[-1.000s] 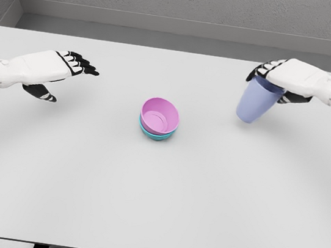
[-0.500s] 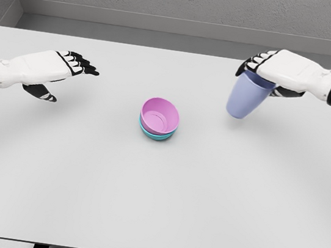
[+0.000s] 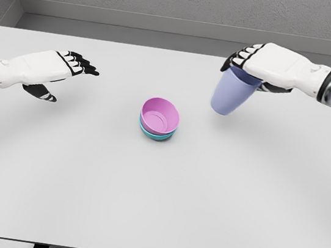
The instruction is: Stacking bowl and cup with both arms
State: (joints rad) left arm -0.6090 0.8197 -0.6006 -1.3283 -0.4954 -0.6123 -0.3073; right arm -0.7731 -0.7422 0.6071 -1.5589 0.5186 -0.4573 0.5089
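A plain pale grey worktop [image 3: 153, 209] fills most of the view, its near edge running along the bottom with dark space beneath. Near the middle of it sits a pink bowl [image 3: 159, 115] nested inside a teal bowl [image 3: 155, 133]; only the teal rim and lower wall show under the pink one, on the near and left side. The pink bowl tilts slightly and its hollow holds nothing.

Farther left, the left hand [image 3: 53, 70] hangs over the worktop, well apart from the bowls, its dark-tipped fingers [image 3: 82, 64] stretched out and slightly spread, gripping nothing.

Farther right, the right hand [image 3: 266, 63] holds a lavender cup [image 3: 230, 92] by its rim, the fingers [image 3: 239, 57] clamped over the top of it. The cup is smooth and tapered, narrower at its base, tilted so the base points down and to the left. It is lifted off the worktop, to the right of and beyond the bowls, apart from them.

Behind the far edge of the worktop rises a grey, faintly textured wall [image 3: 182, 3], with a side wall meeting it at the far left corner
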